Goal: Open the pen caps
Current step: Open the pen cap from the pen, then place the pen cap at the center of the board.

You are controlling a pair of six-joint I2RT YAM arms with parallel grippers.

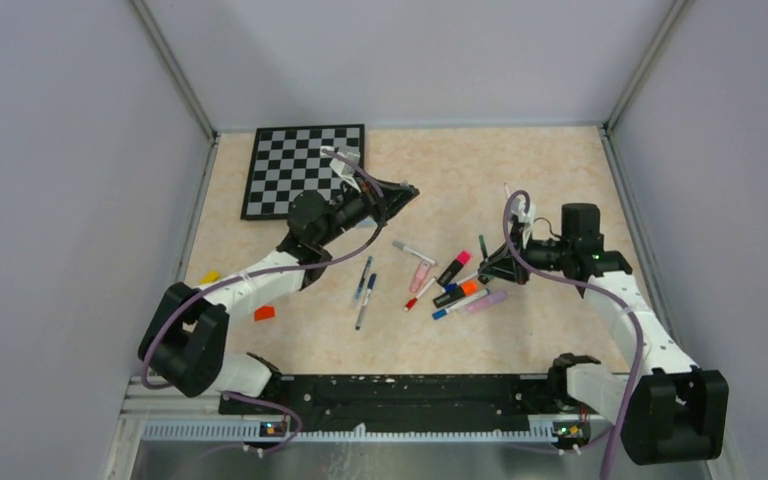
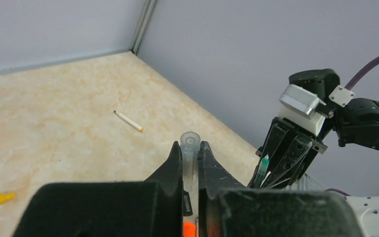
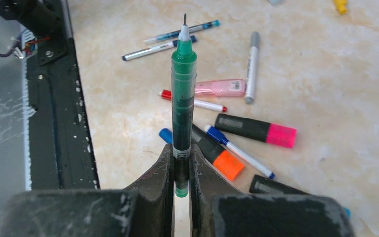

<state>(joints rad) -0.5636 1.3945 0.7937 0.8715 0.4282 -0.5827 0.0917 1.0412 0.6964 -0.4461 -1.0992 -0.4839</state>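
Clamped in the right gripper [image 3: 181, 149], a green pen [image 3: 183, 84] shows its bare tip; the left gripper [image 2: 191, 146] pinches a clear cap [image 2: 190, 138], well apart. Two pens look opened (the green one and a white one on the table); the other markers [image 3: 254, 130] and thin pens [image 3: 197, 103] on the tabletop [image 3: 335, 84] lie capped.

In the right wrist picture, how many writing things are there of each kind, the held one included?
Thin pens lying on the table: 5
Thick black markers: 3
Pink highlighter: 1
Green pen in the right jaws: 1
Total: 10
Not counted: a blue end by the jaws, bits at the top edge.
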